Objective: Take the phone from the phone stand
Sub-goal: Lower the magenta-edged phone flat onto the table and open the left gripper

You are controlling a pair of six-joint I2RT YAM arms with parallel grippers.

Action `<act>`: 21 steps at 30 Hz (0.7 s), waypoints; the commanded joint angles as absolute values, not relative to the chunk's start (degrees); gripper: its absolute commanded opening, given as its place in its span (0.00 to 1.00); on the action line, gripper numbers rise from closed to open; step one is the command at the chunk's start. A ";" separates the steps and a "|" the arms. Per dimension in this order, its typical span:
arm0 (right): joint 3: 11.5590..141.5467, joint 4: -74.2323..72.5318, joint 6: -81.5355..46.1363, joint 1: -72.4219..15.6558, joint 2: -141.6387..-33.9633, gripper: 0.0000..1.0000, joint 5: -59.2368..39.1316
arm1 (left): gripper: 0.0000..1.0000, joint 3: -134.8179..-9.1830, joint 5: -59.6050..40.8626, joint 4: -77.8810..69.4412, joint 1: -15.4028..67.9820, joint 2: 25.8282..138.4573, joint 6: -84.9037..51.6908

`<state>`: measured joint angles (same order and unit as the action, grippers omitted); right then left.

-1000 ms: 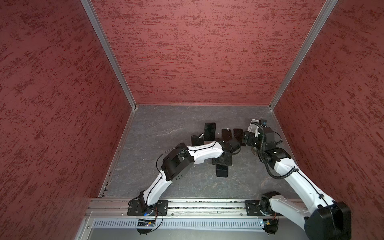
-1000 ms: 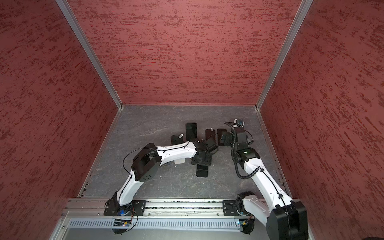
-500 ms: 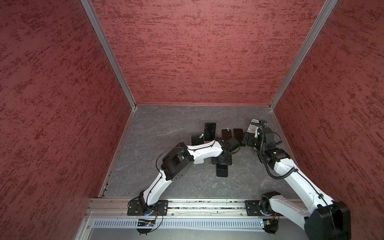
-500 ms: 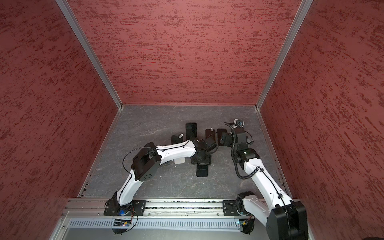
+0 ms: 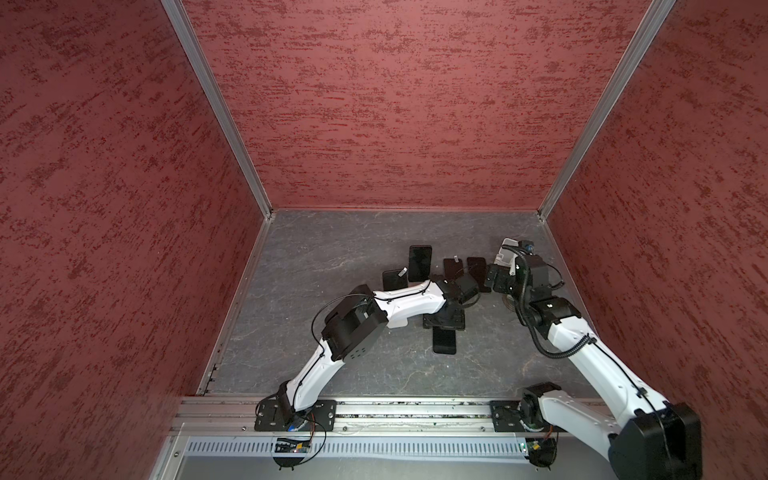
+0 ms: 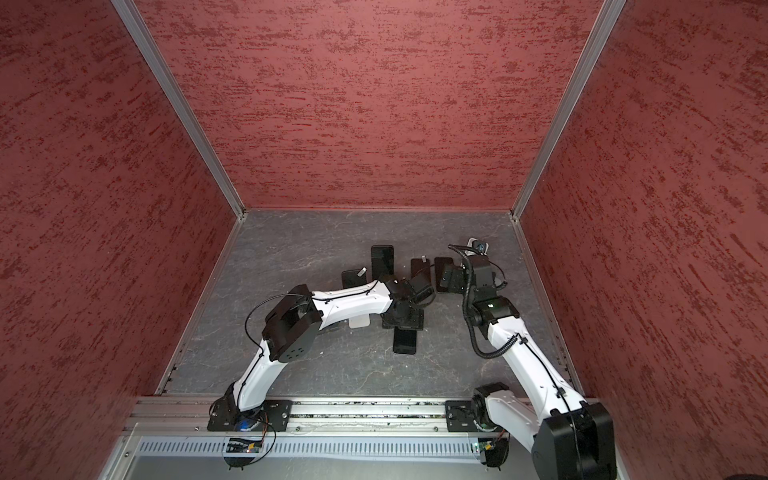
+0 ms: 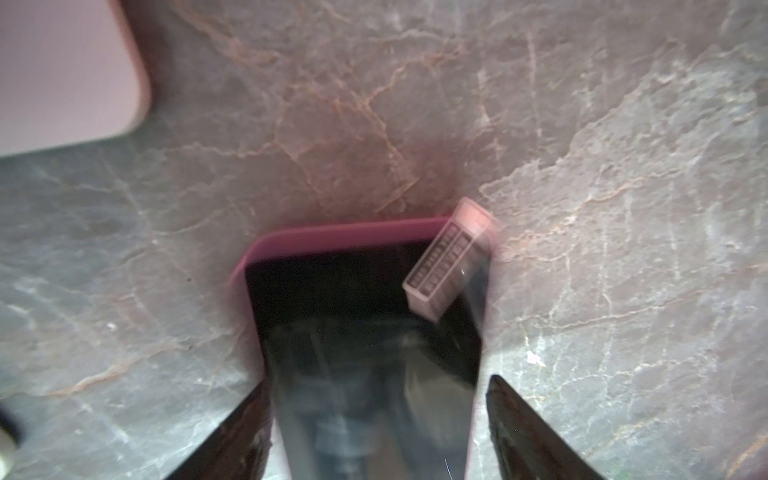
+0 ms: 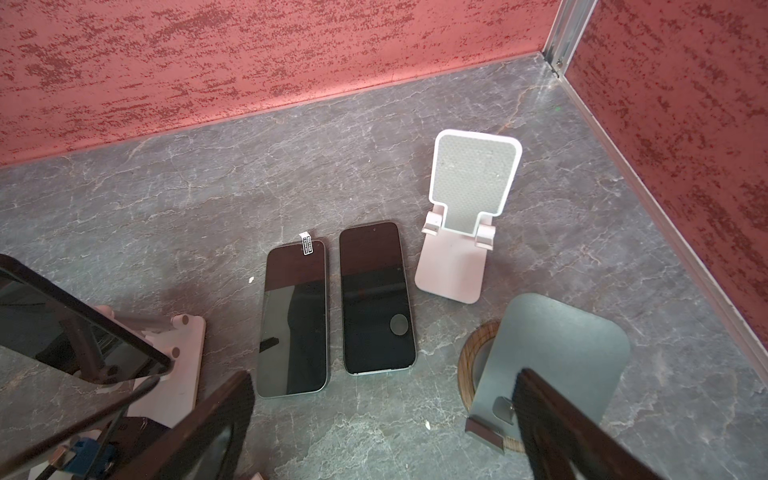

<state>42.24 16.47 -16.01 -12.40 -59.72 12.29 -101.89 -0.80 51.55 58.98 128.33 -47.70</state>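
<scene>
Floor: a grey, marble-veined floor fills the lower middle of both top views. A metal rail carrying both arm bases runs along its lower edge.
Room: red rough-textured walls close in three sides, joined by metal corner posts.
Phone: in the left wrist view a black-screened phone with a pink rim runs up from the bottom centre. It is low over the floor and has a paper tab at its upper right corner.
Left gripper: the left gripper straddles the phone, parted slightly wider than it. A sliver of floor shows at the right-hand finger. The picture is blurred.
Right gripper: the right gripper is spread wide at the bottom of the right wrist view, with floor, phones and part of a stand showing between the fingers.
Pink stand: a pale pink stand sits at lower left of the right wrist view. A tilted screen is in front of it, cut by the frame edge. I cannot tell whether this is the same phone or whether it rests on the stand.
Flat phones: a tabbed phone and a plain phone lie side by side at centre, apart.
White stand: a white stand is just right of them, its grey backrest tilted.
Grey stand: a grey stand on a round wooden base is at lower right, behind the right-hand finger.
Left hand: the black left gripper sits under the left wrist in both top views, with a dark phone flat just below it.
</scene>
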 commanded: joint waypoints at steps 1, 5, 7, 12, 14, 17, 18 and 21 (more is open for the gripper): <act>41.74 14.85 -15.64 -11.95 -58.62 0.99 13.45 | 0.82 -99.81 -0.88 51.04 58.43 129.18 -47.08; 41.75 14.86 -15.65 -11.96 -58.62 0.99 13.36 | 0.83 -99.59 -0.46 50.89 58.36 128.77 -47.02; 41.74 14.86 -15.76 -11.97 -58.62 0.99 13.27 | 0.84 -99.40 -0.06 50.75 58.36 128.46 -46.93; 41.66 14.72 -15.65 -11.87 -58.80 0.99 12.94 | 0.84 -98.35 1.07 50.21 58.36 126.89 -46.85; 41.60 14.73 -15.59 -11.87 -58.97 0.99 12.92 | 0.84 -97.68 1.95 49.85 58.36 125.92 -46.77; 41.76 14.73 -15.73 -11.87 -59.24 0.99 12.75 | 0.84 -97.08 4.07 50.04 58.66 124.46 -46.03; 41.76 14.68 -15.78 -11.87 -59.24 0.99 12.74 | 0.85 -97.16 5.56 50.54 59.00 123.99 -45.65; 41.68 14.59 -15.64 -11.85 -59.32 0.99 12.66 | 0.85 -98.12 10.15 52.01 60.24 122.60 -44.52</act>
<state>42.19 16.38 -16.01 -12.16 -59.57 12.25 -97.80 4.51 50.28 59.20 125.56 -46.41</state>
